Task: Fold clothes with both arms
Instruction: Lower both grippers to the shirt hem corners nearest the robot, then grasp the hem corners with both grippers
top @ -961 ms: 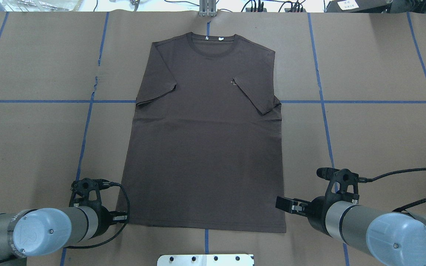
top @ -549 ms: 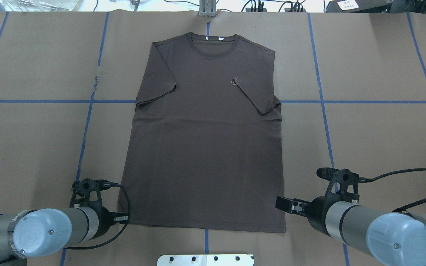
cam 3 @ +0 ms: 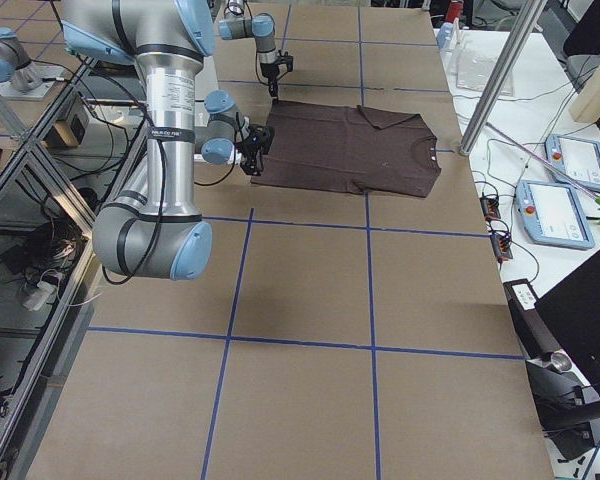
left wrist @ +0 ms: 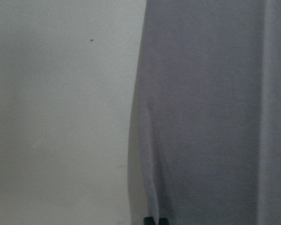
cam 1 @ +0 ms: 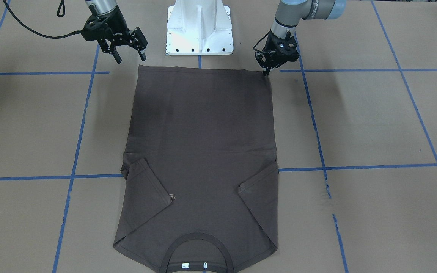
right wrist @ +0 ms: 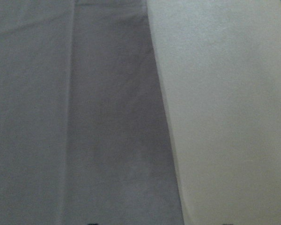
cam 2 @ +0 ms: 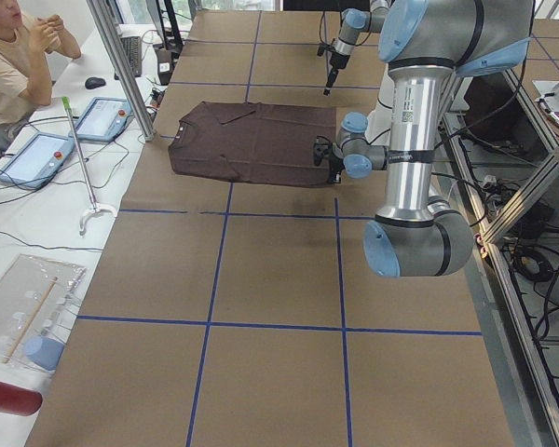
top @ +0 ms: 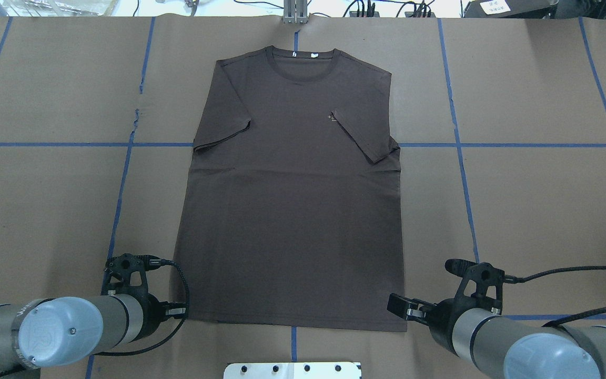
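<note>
While the T-shirt (top: pixel 292 210) lies flat and face up in the middle of the table (top: pixel 545 200), we see both arms working at its hem, the edge nearest the robot. Its ribbed collar (cam 1: pixel 199 242) points away from the robot, with the white neck tags (cam 1: pixel 193 265) showing inside. Both short sleeves are folded inward over the chest. The fold on the robot's right partly covers the small pale logo (top: pixel 332 118).

We find the left gripper (cam 1: pixel 266 72) down at the hem corner on the robot's left. Its jaws are drawn tight together on the edge of the cloth. In the left wrist view the fabric edge rises in a slight ridge toward the dark fingertip (left wrist: pixel 154 220).

We see the right gripper (cam 1: pixel 131 59) just beside the opposite hem corner, above the paper, with its jaws spread wide and nothing between them. The right wrist view shows the shirt's side edge running across brown paper.

Blue tape lines (top: pixel 461 158) cross the table, and the white pedestal base (cam 1: pixel 199 28) stands between the two arms.

On the side bench in the left view we make out one clear plastic holder (cam 2: pixel 28 279). A thin wooden stick (cam 2: pixel 33 318) lies in it and a pale blue round thing (cam 2: pixel 45 352) sits at its near edge. A person (cam 2: pixel 19 47) sits beyond it.
</note>
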You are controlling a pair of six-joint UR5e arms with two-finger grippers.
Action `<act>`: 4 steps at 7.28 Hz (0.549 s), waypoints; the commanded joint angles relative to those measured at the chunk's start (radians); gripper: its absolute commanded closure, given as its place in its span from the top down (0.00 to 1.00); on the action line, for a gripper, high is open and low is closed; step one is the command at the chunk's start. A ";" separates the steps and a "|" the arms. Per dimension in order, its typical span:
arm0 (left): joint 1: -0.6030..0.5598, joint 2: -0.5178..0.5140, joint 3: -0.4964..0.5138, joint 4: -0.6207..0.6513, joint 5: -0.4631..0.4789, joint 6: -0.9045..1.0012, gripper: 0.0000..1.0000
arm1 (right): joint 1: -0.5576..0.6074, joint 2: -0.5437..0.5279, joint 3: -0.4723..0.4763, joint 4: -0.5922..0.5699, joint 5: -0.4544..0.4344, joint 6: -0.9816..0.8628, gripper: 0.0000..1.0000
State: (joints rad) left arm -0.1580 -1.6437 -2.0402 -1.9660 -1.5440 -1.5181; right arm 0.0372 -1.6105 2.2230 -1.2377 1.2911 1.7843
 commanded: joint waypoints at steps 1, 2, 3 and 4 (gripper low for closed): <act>0.000 -0.013 -0.002 -0.001 -0.002 -0.001 0.00 | -0.051 0.044 -0.051 -0.101 -0.064 0.083 0.75; 0.000 -0.013 -0.002 -0.001 -0.004 -0.001 0.00 | -0.075 0.067 -0.087 -0.101 -0.100 0.084 0.75; 0.000 -0.013 -0.002 -0.002 -0.005 -0.001 0.00 | -0.086 0.086 -0.106 -0.103 -0.120 0.083 0.73; 0.000 -0.015 -0.006 -0.002 -0.007 -0.001 0.00 | -0.089 0.087 -0.112 -0.108 -0.122 0.084 0.70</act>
State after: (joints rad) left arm -0.1580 -1.6567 -2.0430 -1.9675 -1.5488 -1.5186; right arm -0.0415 -1.5356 2.1288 -1.3386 1.1837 1.8660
